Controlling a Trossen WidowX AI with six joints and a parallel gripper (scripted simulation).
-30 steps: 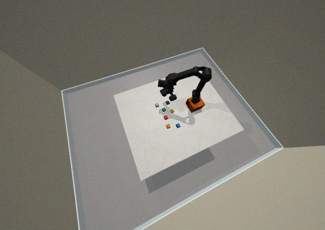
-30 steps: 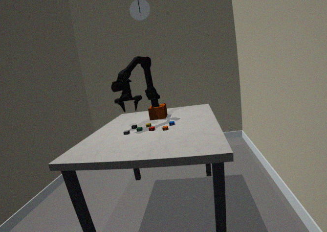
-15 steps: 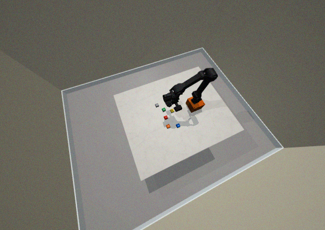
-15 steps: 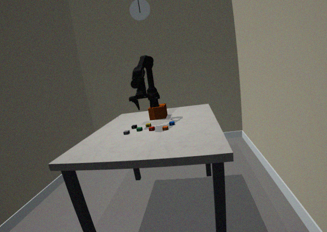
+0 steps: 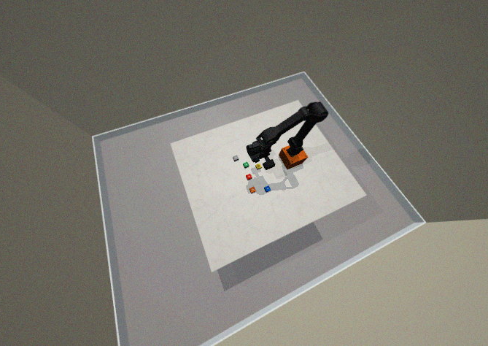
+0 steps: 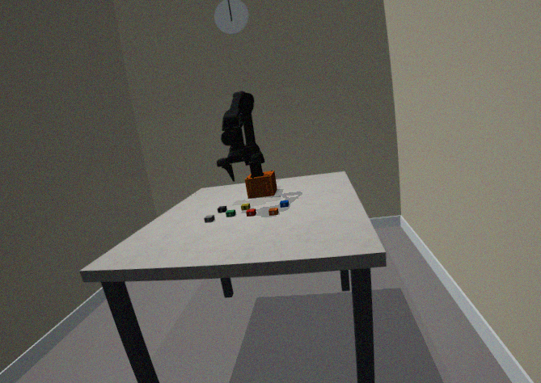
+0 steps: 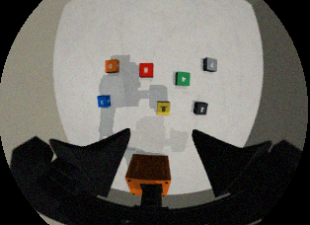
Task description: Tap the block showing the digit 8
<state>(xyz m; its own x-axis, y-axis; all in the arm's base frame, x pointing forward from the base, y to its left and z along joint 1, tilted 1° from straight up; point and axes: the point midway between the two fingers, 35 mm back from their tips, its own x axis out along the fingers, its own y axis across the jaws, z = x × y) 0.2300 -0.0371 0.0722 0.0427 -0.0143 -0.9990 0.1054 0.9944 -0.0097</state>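
Note:
My gripper [image 7: 161,132] is open and empty, well above the table on the base side of the blocks. A yellow block [image 5: 258,166] [image 6: 245,206] [image 7: 163,108] lies nearest, just beyond the fingertips in the wrist view. A red block [image 5: 249,177] [image 6: 251,212] [image 7: 146,70] and a green block [image 5: 246,164] [image 6: 230,212] [image 7: 183,79] lie farther out. A black block [image 6: 221,208] [image 7: 200,109] and a grey block [image 5: 235,158] [image 6: 209,218] [image 7: 210,64] are at the wrist view's right. An orange block [image 5: 252,189] [image 6: 272,211] [image 7: 112,66] and a blue block [image 5: 267,188] [image 6: 284,204] [image 7: 104,101] are at its left. The digits are too blurred to read surely.
The orange arm base [image 5: 292,157] [image 6: 260,185] [image 7: 148,172] stands on the white table [image 5: 211,228] [image 6: 234,253] behind the gripper. The arm's shadow falls across the table near the orange, blue and red blocks. The arm hides the black block in the top view.

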